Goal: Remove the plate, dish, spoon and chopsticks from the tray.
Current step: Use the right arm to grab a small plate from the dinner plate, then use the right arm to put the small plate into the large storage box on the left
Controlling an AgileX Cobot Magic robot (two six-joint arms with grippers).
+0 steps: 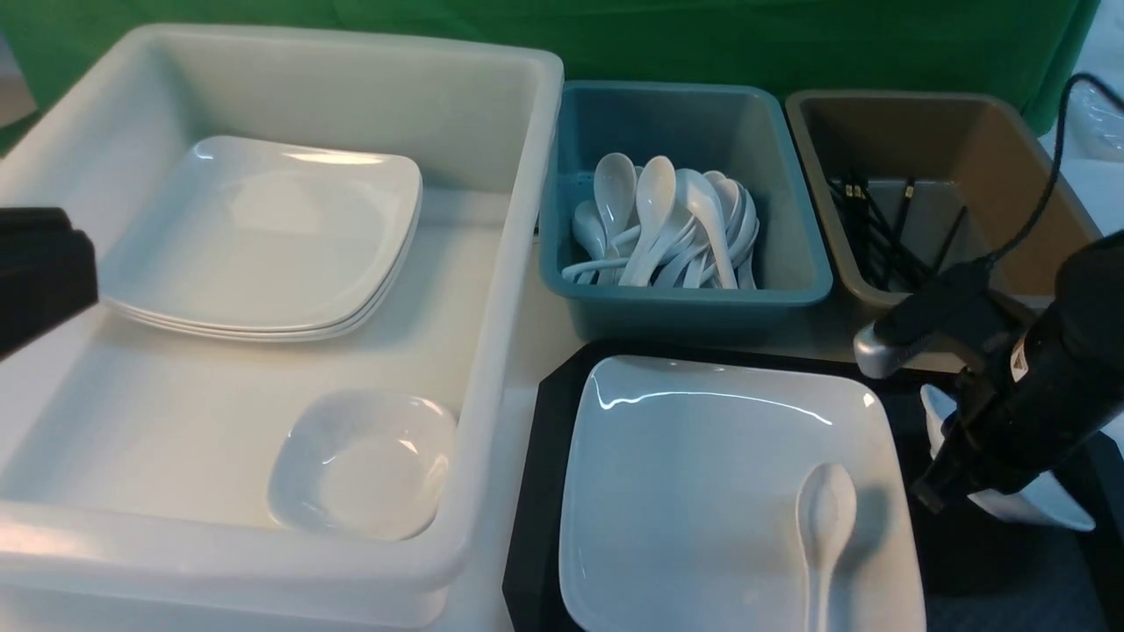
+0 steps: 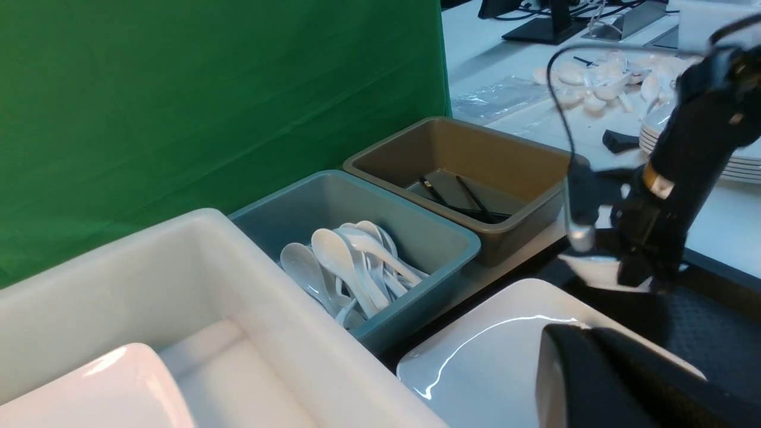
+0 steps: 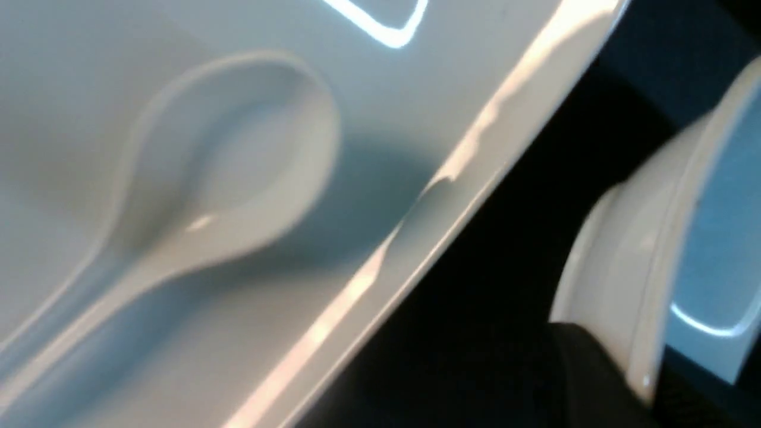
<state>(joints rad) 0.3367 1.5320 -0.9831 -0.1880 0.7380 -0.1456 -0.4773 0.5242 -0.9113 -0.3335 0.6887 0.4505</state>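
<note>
At the far left we see the left gripper (image 1: 53, 272) hanging above the near left part of the white tub (image 1: 518, 219), its jaws pressed together and holding nothing. Inside that tub a stack of square white plates (image 1: 263, 237) lies toward the back, and a small squarish bowl (image 1: 364, 461) sits upright in the near right corner. Just right of the white tub stands the teal tub (image 1: 685, 298), which holds a heap of white soup spoons (image 1: 667, 219). In front of it lies the black tray (image 1: 536, 491), and the plate (image 1: 702, 474) rests flat on the tray's left part. The spoon (image 1: 825, 518) lies on the plate near its right rim, bowl facing up and pointing away from us, handle toward us. Behind the tray's right end is the brown tub (image 1: 983, 149), with black chopsticks (image 1: 878, 228) leaning in it. Above the tray's right part, just beside the plate but apart from it, the small white dish (image 1: 1045, 509) hangs tilted in the right gripper, largely hidden by the right arm. The right gripper (image 1: 931, 491) reaches down at the dish's left side. From the right wrist camera we make out one dark finger (image 3: 594, 380) against the dish's outer wall. The jaws pinch the wall.
</note>
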